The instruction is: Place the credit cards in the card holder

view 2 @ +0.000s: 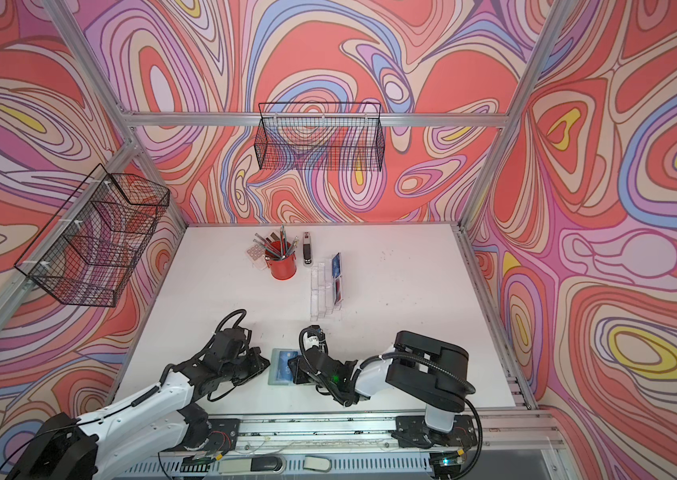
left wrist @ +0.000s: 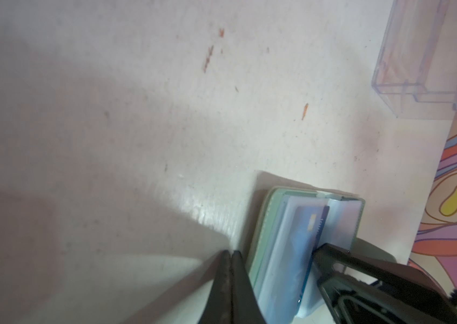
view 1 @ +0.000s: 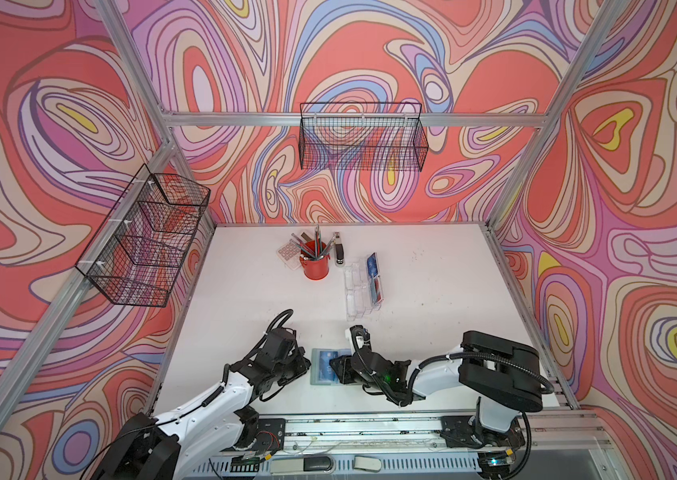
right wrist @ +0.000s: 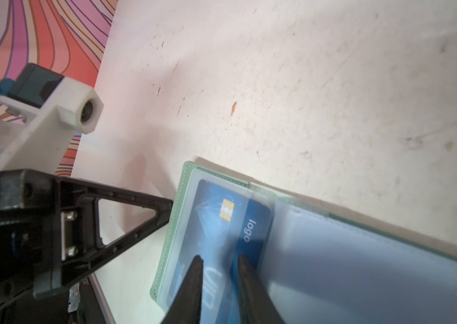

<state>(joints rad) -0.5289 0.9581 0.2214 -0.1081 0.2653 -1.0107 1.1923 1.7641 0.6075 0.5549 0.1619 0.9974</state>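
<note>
High on the left wall, a black wire basket hangs clear of the white counter. At the counter's back, a calculator lies just beside a red cup of pens and pencils. Nearer the front edge, the left hand is closed on nothing, its jaws pressed together. The right wrist view shows the tip of one of its fingers touching the outer edge of the green cover. That cover belongs to the card holder, which lies open and flat on the counter between the two hands, clear sleeves facing up. A blue VIP card with a gold chip sits partly inside one sleeve; its "logo" end pokes out uncovered. The right hand reaches in from the other side with its jaws a little apart, both tips over the face of that card and clamping nothing. Whether the tips press on the card or hover just above it, I cannot tell. Back near the cup stands a black stapler. To its right is a clear tiered acrylic stand, with two credit cards, one blue and one reddish, upright along its right side.
</note>
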